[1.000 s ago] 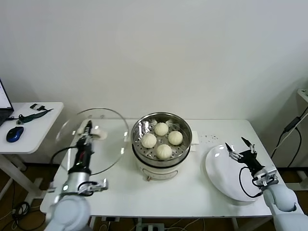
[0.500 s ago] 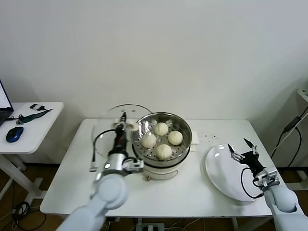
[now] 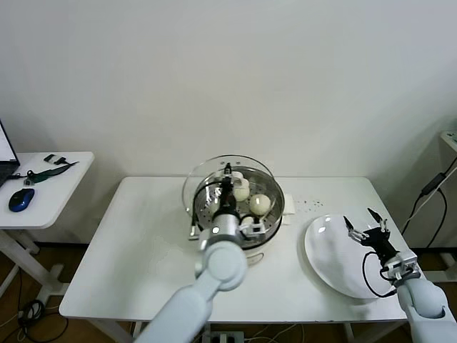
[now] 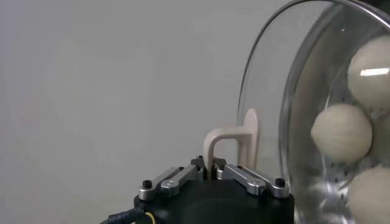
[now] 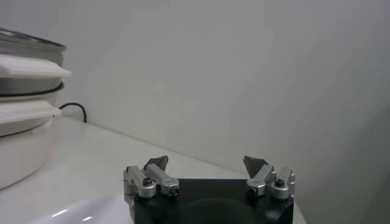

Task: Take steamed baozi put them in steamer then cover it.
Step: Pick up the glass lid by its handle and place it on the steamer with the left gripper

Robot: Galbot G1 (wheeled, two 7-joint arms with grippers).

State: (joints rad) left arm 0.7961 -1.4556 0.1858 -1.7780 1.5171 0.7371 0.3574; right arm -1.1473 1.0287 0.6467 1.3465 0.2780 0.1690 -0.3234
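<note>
While gripped, cover (image 3: 230, 187) over steamer (image 3: 246, 239)

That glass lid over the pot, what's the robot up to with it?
The left claw is shut on the white handle of the cover and holds it above the steamer, which has the steamed baozi inside. The lid is not yet seated on the rim. The right claw is open and idle over the white plate on the table.

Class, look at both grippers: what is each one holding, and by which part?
The left gripper holds the round clear glass lid by its white handle. The right gripper is open and holds nothing.
</note>
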